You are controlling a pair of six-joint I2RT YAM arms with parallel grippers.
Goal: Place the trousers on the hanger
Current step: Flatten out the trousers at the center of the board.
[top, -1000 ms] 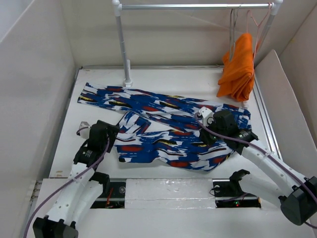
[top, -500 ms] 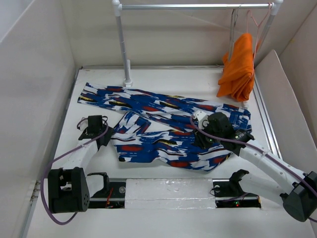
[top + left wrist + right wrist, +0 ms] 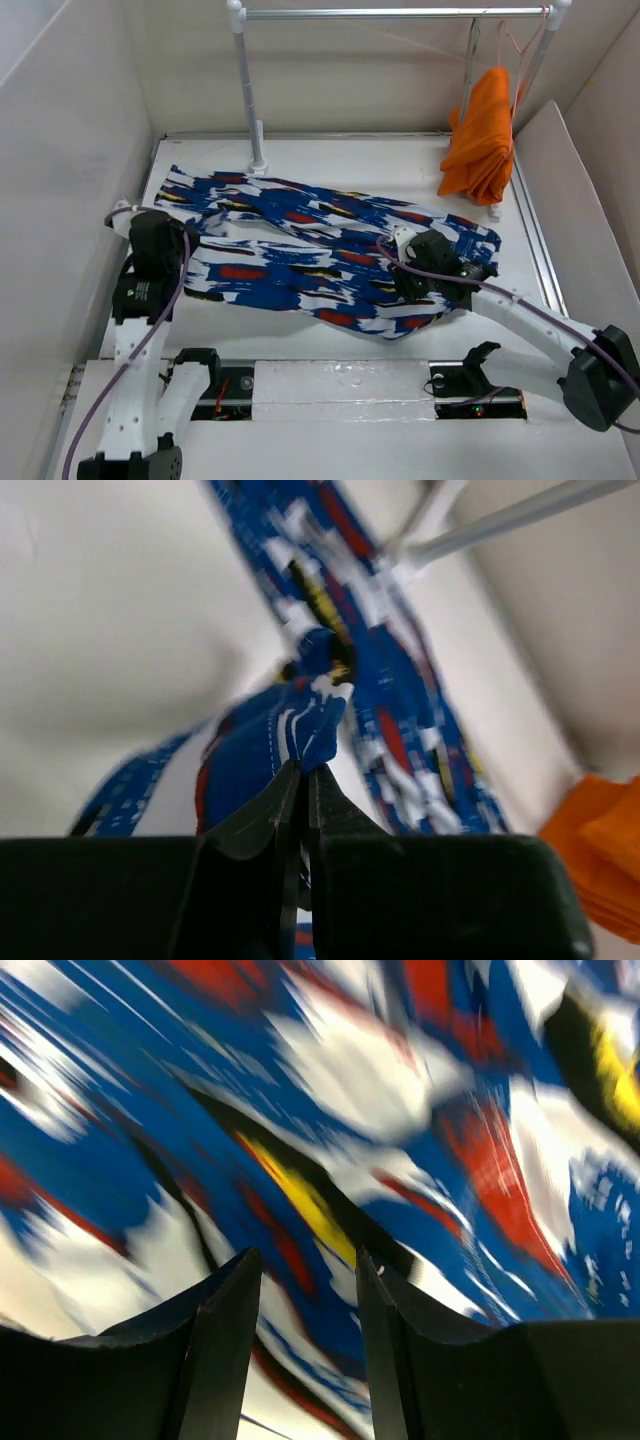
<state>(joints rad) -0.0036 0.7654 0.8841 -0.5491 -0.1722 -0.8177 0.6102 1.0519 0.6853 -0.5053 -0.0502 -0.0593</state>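
Note:
The trousers (image 3: 300, 250), deep blue with white, red, black and yellow patches, lie spread across the white table (image 3: 340, 160). My left gripper (image 3: 185, 245) is at their left edge, shut on a pinched fold of the blue cloth (image 3: 318, 705); its jaws (image 3: 303, 768) meet on the fabric. My right gripper (image 3: 405, 285) hovers low over the right part of the trousers (image 3: 350, 1110). It stands open (image 3: 308, 1260) with nothing between its fingers. The hanger is on the metal rail.
A plain orange garment (image 3: 482, 135) hangs from the metal rail (image 3: 390, 13) at the back right, beside thin wire hangers (image 3: 470, 50). The rail's white post (image 3: 248, 90) stands just behind the trousers. Walls close in on both sides.
My left gripper closed on the trousers' left edge and pulled it left, stretching the cloth out. My right gripper's jaws opened wider and shifted slightly down.

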